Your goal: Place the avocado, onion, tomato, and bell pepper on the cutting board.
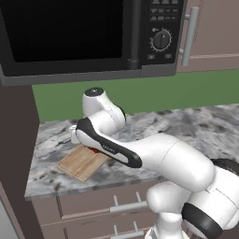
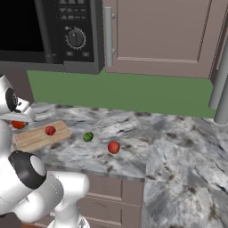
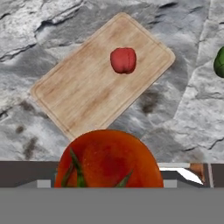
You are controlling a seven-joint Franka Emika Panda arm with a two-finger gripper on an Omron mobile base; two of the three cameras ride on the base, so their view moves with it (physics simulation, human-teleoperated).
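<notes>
A microwave [image 1: 84, 37] hangs above the marbled grey surface [image 2: 178, 151], its control dial [image 2: 76, 38] at the right of the dark door; the small markings on the panel are too blurred to read. Beside it, at 3 o'clock in the right base view, is a brown cabinet [image 2: 156, 31] with a long grey handle [image 2: 108, 35]. A green wall strip [image 2: 133, 91] runs behind the surface.

The white arm [image 1: 158, 158] reaches toward 10 o'clock in the left base view, over the board [image 1: 80, 162], which lies near the surface's front edge. In the hand view the board sits at an angle at 12 o'clock.

A red pepper [image 3: 123, 60] rests on the board, toward its far corner. In the hand view a tomato [image 3: 109, 159] with green stem leaves sits at 6 o'clock, close under the camera, in the gripper [image 3: 109, 186], whose jaws stand partly open around it; the fingertips are hidden behind the fruit.

The avocado [image 2: 88, 136] lies on the surface just off the board, at 3 o'clock from it in the right base view. A further small red item [image 2: 113, 147] lies on the surface near the avocado, at its 4 o'clock.
</notes>
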